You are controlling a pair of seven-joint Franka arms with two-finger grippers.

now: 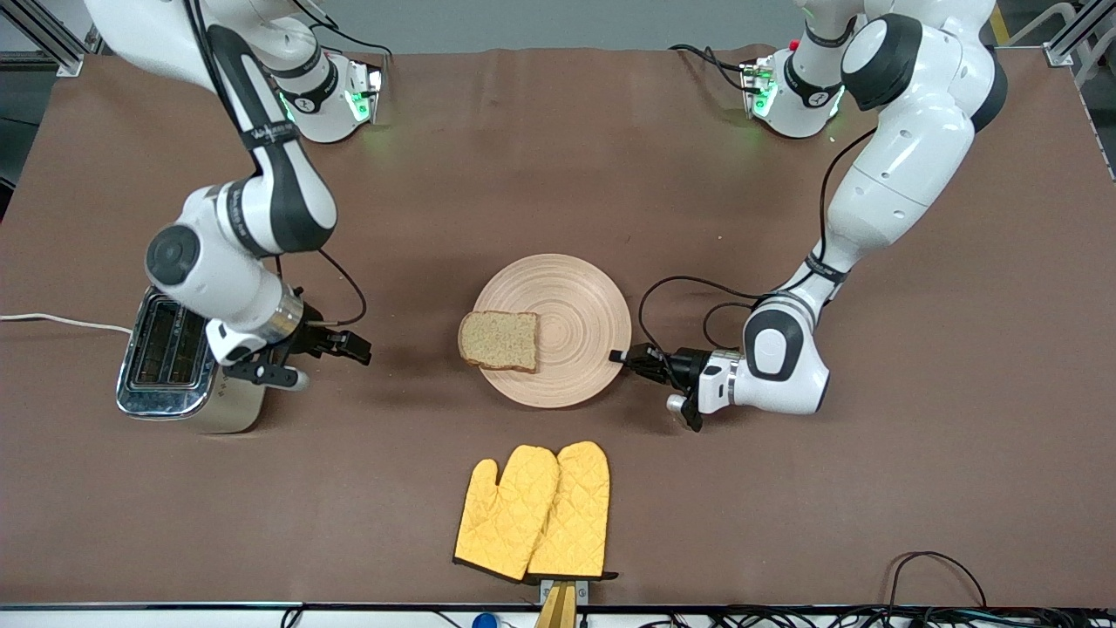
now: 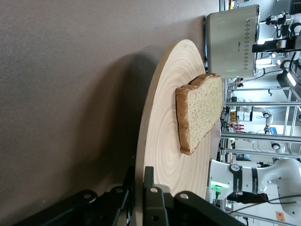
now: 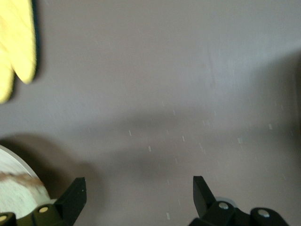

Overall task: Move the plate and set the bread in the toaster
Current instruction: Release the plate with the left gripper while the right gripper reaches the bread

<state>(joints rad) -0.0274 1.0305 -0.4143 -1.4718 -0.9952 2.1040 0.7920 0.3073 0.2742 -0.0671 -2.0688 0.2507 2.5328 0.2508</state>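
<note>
- Plate [image 1: 571,323] lay mid-bench on the brown cover, pale wood with ring grooves; its rim nearest the left arm's end of the bench sat between the jaws of the left gripper [image 1: 621,356].
- Left wrist view confirmed it: the jaws were clenched on the plate's edge [image 2: 141,155], one finger above the rim and one below.
- Bread [image 1: 499,340], a single brown slice with darker crust, lay flat on the plate at the edge toward the right arm's end, slightly overhanging the rim.
- Toaster [image 1: 174,366] stood at the right arm's end of the bench, chrome top up, both slots showing, white cord [image 1: 52,321] trailing off the bench edge.
- Right gripper [image 1: 349,344] hovered between toaster and plate, jaws released and spread wide, holding nothing.
- Yellow oven mitts [image 1: 534,513] lay nearer the front camera than the plate, well apart from it.
</note>
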